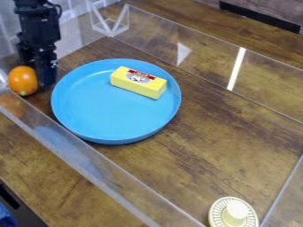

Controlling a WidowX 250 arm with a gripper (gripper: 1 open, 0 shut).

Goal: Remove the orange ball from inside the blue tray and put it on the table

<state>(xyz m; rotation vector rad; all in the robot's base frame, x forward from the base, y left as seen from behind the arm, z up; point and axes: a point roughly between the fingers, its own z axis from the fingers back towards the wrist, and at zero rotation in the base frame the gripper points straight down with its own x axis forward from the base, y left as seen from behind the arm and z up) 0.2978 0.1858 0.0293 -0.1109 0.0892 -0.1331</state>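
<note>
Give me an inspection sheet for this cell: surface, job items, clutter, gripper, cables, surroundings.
Surface: dark wood-grain table, glossy, clear edging along the near side
Job items: orange ball outside the tray, left of it in view; blue tray on the table
Clutter: yellow block in the tray; cream lid at the lower right
Gripper: black gripper at the ball, upper left; fingertips not clear, so grip or release can't be told
Cables: short black cable looping at the side of the arm, upper left
Surroundings: clear panels at the table edges; black part cut off at the lower left, can't identify
</note>
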